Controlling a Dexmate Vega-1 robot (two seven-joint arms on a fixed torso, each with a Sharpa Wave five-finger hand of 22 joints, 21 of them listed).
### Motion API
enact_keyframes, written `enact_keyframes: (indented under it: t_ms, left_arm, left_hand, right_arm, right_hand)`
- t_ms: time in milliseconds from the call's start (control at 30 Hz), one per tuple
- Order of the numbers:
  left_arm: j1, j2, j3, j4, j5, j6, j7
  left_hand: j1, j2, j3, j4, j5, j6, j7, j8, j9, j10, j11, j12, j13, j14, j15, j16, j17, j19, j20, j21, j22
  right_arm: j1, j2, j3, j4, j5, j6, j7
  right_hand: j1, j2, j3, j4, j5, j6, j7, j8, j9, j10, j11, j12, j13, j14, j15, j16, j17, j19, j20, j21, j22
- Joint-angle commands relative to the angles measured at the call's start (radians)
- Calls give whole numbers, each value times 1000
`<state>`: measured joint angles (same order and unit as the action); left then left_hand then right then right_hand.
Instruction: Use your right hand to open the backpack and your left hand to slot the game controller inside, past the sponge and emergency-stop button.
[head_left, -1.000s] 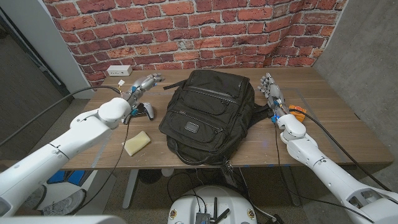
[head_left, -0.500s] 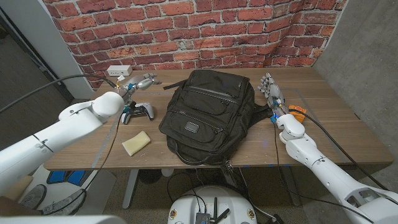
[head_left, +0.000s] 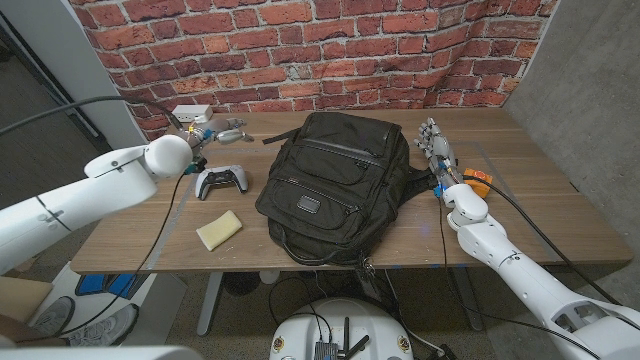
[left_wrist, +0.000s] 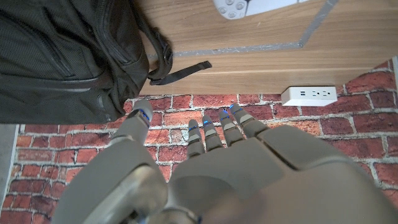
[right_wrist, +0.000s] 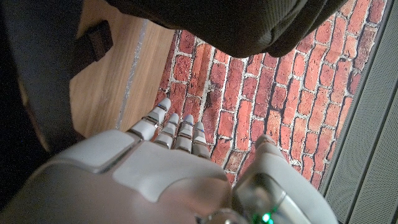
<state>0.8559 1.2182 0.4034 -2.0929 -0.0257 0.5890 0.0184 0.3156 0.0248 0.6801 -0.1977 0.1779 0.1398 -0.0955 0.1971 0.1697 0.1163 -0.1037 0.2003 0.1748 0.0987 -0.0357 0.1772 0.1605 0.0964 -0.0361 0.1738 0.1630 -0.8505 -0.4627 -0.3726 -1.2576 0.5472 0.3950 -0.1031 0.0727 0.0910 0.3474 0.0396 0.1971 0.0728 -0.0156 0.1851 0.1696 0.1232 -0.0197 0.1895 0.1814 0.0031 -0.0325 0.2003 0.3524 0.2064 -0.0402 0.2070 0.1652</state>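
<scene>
Backpack (head_left: 335, 185) lies closed mid-table (head_left: 540, 200). Controller (head_left: 222, 181) sits left of it, sponge (head_left: 219, 229) nearer the front edge. Left hand (head_left: 222, 133) above the table behind the controller, fingers (left_wrist: 198, 138) straight, slightly apart, empty. Right hand (head_left: 436, 145) beside the backpack, fingers (right_wrist: 171, 127) straight, close together, empty.

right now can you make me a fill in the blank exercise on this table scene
1. The black backpack lies between the two hands with its zippers ____.
2. The white game controller lies on the ____.
3. The yellow sponge lies nearer the robot than the ____.
4. The left hand holds ____.

Missing words: closed; table; controller; nothing
</scene>
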Motion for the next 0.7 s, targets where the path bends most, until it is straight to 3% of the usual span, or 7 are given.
enact_keyframes:
  t_ms: [33,300,433,700]
  left_arm:
    - [-82,70,80,-26,158,69,-140]
    - [-123,88,109,-19,257,72,-248]
    - [-175,78,154,-9,352,80,-346]
    - [-200,54,173,17,444,51,-430]
  left_hand:
    - [12,-27,-12,3,-3,19,-5,10,6,0,-12,-4,3,2,-85,1,6,-17,-94,-1,1]
    - [38,-54,-20,4,-2,10,-2,8,7,-14,-13,-12,3,-7,-85,-2,6,-32,-96,0,1]
    - [62,-76,-23,4,0,0,-4,7,8,-27,-13,-16,3,-17,-84,-4,6,-29,-103,4,1]
    - [89,-98,-26,5,-3,-20,-7,3,8,-38,-17,-18,4,-26,-84,-5,7,-34,-107,3,1]
  right_arm:
    - [-8,-1,-3,-16,-13,-2,-20]
    - [-20,-11,1,-41,-19,-13,-36]
    - [-28,-15,4,-55,-19,-20,-43]
    - [-40,-21,5,-75,-25,-29,-57]
  right_hand:
    - [4,36,7,0,4,14,-1,5,5,11,4,6,3,3,-16,6,0,11,-11,-4,3]
    - [4,36,7,-1,4,14,0,4,6,11,3,5,3,3,-16,7,-1,13,-10,-5,3]
    - [4,36,7,-2,3,14,0,3,6,12,3,5,3,4,-15,8,-2,14,-9,-5,3]
    - [2,37,7,-1,3,15,-1,3,6,12,3,5,3,6,-15,10,-3,16,-7,-6,3]
